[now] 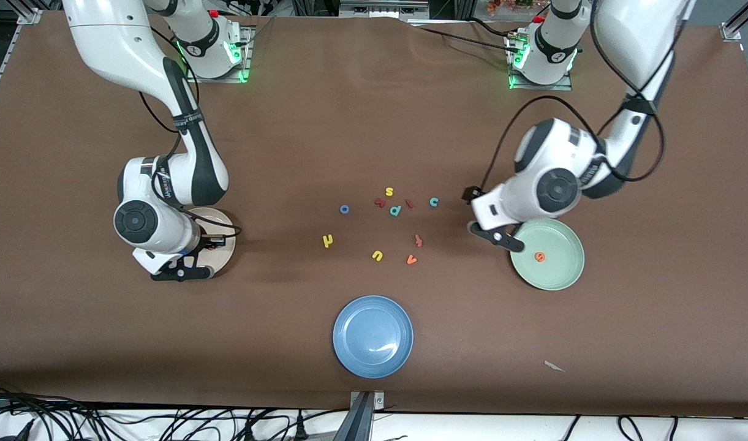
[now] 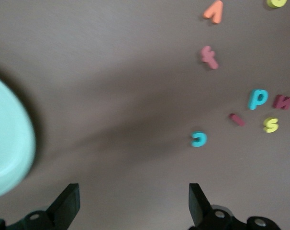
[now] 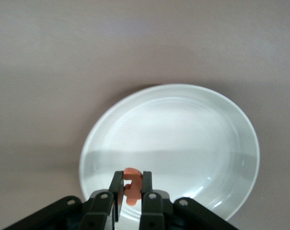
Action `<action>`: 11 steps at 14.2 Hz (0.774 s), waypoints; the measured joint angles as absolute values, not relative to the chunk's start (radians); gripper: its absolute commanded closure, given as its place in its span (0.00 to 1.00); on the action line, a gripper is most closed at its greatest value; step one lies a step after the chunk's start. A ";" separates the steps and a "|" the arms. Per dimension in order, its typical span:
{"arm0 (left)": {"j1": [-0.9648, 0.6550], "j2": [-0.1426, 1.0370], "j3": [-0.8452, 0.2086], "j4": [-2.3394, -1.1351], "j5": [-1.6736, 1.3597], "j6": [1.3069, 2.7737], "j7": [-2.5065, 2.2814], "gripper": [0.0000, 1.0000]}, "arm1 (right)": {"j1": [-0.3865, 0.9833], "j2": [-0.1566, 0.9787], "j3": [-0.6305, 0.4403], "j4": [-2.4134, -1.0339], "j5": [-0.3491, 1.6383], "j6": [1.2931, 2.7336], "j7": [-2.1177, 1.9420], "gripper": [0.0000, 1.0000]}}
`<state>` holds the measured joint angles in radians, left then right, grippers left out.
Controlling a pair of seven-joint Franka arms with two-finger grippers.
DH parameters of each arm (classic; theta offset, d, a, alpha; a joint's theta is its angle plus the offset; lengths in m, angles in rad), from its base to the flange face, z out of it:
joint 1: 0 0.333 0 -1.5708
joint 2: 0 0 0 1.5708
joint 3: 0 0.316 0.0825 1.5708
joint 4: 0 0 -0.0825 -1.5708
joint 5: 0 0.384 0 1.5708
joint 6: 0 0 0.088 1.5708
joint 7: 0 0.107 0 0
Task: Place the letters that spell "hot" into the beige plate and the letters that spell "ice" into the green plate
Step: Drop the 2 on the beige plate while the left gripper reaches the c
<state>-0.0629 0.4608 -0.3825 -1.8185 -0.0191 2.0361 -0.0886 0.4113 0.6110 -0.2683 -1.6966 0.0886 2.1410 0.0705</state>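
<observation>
My right gripper (image 1: 216, 241) hangs over the beige plate (image 1: 225, 256), shut on the orange "t" (image 3: 132, 186); the plate (image 3: 183, 134) lies bare under it. The green plate (image 1: 557, 272) holds the orange "e" (image 1: 539, 257). Just beside this plate's rim (image 2: 8, 143), my left gripper (image 1: 499, 237) (image 2: 134, 196) stands open over bare table with nothing in it. In the middle of the table lie the teal "c" (image 1: 434, 201) (image 2: 199, 139), the dark red "i" (image 1: 410, 203) (image 2: 237, 119), the blue "o" (image 1: 344, 209) and the yellow "h" (image 1: 328, 241).
Other loose letters lie among them: teal "p" (image 1: 396, 210), yellow "s" (image 1: 389, 192), a dark red letter (image 1: 380, 202), a red cross-shaped letter (image 1: 418, 240), yellow "u" (image 1: 377, 255) and orange "v" (image 1: 411, 260). A blue plate (image 1: 372, 335) sits nearer the front camera.
</observation>
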 measured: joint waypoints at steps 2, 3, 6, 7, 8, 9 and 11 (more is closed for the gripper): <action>-0.076 0.460 -0.425 -1.887 -0.007 2.123 -0.174 0.01 | 0.392 0.611 -0.270 -1.710 0.089 2.150 0.065 0.00; -0.091 0.459 -0.433 -1.922 0.021 2.169 -0.206 0.05 | 0.384 0.611 -0.270 -1.712 0.097 2.151 0.064 0.00; -0.129 0.459 -0.439 -2.016 0.065 2.321 -0.297 0.21 | 0.383 0.608 -0.270 -1.711 0.152 2.151 0.061 0.00; -0.138 0.463 -0.439 -2.037 0.065 2.362 -0.310 0.23 | 0.386 0.606 -0.267 -1.709 0.160 2.151 0.061 0.00; -0.146 0.470 -0.439 -2.051 0.065 2.395 -0.321 0.25 | 0.389 0.604 -0.260 -1.706 0.176 2.152 0.068 0.00; -0.151 0.478 -0.439 -2.059 0.066 2.420 -0.329 0.26 | 0.392 0.601 -0.248 -1.701 0.195 2.155 0.091 0.00; -0.161 0.500 -0.438 -2.064 0.095 2.449 -0.351 0.26 | 0.399 0.592 -0.206 -1.690 0.209 2.164 0.199 0.00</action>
